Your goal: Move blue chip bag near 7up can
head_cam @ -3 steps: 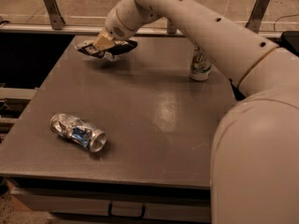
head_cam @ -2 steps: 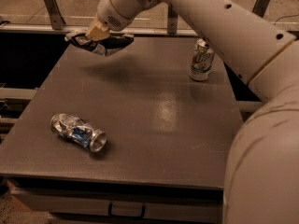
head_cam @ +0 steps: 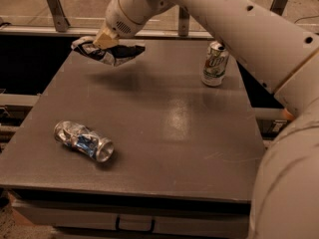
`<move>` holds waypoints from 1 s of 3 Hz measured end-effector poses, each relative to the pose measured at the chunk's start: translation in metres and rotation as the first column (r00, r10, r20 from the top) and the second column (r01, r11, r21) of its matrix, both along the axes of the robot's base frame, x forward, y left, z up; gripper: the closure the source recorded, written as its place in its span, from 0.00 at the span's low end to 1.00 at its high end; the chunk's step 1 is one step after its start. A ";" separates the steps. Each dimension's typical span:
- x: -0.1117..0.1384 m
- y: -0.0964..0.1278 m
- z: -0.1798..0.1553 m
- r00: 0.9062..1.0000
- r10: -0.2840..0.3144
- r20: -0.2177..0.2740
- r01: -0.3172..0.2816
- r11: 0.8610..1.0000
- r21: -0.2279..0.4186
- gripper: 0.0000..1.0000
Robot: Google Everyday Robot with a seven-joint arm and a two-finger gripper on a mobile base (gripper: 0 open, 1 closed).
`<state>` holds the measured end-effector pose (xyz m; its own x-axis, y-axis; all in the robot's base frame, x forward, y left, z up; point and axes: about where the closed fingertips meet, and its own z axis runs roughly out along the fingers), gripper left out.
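Observation:
The blue chip bag [head_cam: 110, 51], dark navy with white edges, hangs crumpled above the far left part of the table [head_cam: 164, 133]. My gripper [head_cam: 103, 40] is shut on the bag's top and holds it lifted off the surface; its shadow lies below it. The 7up can [head_cam: 215, 63], white and green with a silver top, stands upright at the far right of the table, well to the right of the bag. My white arm reaches in from the right and crosses above the can.
A crushed silver-and-blue can [head_cam: 83, 140] lies on its side at the near left of the table. A metal rail with posts [head_cam: 55, 4] runs behind the far edge. A drawer handle [head_cam: 135, 225] sits below the front edge.
The gripper has carried the chip bag a little higher and slightly to the left. Both cans have stayed in place.

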<state>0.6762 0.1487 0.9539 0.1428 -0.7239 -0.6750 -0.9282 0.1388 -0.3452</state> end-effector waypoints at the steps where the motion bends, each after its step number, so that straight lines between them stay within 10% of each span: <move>1: -0.019 -0.029 -0.009 0.997 -0.073 -0.026 0.072 0.996 -0.052 1.00; 3: -0.063 -0.116 -0.020 0.963 -0.267 -0.037 0.254 0.944 -0.211 1.00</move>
<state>0.6133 0.0323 0.9338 -0.1080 -0.8522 -0.5120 -0.8901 0.3123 -0.3319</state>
